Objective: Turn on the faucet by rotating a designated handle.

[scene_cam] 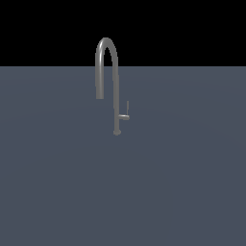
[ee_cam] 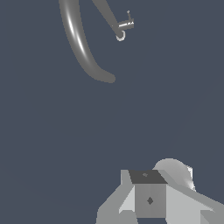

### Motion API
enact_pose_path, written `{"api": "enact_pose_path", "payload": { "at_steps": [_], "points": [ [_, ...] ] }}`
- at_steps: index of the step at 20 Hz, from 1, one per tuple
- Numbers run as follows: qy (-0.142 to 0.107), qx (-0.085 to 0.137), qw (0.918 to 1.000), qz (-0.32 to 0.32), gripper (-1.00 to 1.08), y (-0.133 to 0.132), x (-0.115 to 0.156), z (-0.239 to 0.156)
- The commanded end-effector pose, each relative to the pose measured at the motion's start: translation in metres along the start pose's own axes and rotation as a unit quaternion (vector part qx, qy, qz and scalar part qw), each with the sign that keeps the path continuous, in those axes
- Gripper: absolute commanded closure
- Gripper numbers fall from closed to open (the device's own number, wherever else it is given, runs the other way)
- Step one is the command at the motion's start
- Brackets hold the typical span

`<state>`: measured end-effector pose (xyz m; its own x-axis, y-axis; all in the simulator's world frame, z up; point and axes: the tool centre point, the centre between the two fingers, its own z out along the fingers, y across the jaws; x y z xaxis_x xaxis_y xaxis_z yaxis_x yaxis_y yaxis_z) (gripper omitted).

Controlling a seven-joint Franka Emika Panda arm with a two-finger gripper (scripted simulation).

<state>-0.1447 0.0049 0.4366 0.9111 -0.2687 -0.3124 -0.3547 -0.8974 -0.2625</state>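
Observation:
The faucet (scene_cam: 116, 86) stands on the grey surface, a thin straight stem with a high inverted-U spout that ends on the exterior view's left. The handle (scene_cam: 125, 115) is a short stub with a slender upright pin, low on the stem on the exterior view's right. The wrist view shows the curved spout (ee_cam: 81, 43) and the handle (ee_cam: 126, 24) beside the stem's base ring. My gripper (ee_cam: 148, 197) shows only as grey blocks at that picture's edge, far from the faucet and touching nothing. I cannot make out how its jaws stand. It is out of the exterior view.
A flat grey-blue surface (scene_cam: 182, 182) spreads around the faucet. Black background lies behind it.

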Motion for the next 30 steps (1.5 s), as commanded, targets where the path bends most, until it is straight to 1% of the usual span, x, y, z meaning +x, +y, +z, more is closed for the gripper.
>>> {"api": "enact_pose_path", "payload": {
  "at_steps": [1, 5, 9, 13, 16, 19, 23, 27, 30],
  "points": [
    [-0.017, 0.022, 0.9994, 0.023, 1.08, -0.003, 0.017, 0.003],
    [-0.044, 0.059, 0.9956, 0.058, 1.08, -0.008, 0.043, 0.008],
    [-0.072, 0.096, 0.9882, 0.095, 1.08, -0.010, 0.071, 0.014],
    [-0.101, 0.134, 0.9769, 0.132, 1.08, -0.011, 0.098, 0.022],
    [-0.123, 0.164, 0.9657, 0.160, 1.08, -0.011, 0.120, 0.029],
    [-0.145, 0.193, 0.9518, 0.189, 1.08, -0.010, 0.141, 0.038],
    [-0.175, 0.234, 0.9290, 0.227, 1.08, -0.008, 0.169, 0.051],
    [-0.205, 0.273, 0.9017, 0.265, 1.08, -0.005, 0.196, 0.066],
    [-0.227, 0.302, 0.8781, 0.293, 1.08, -0.001, 0.216, 0.079]
  ]
}}
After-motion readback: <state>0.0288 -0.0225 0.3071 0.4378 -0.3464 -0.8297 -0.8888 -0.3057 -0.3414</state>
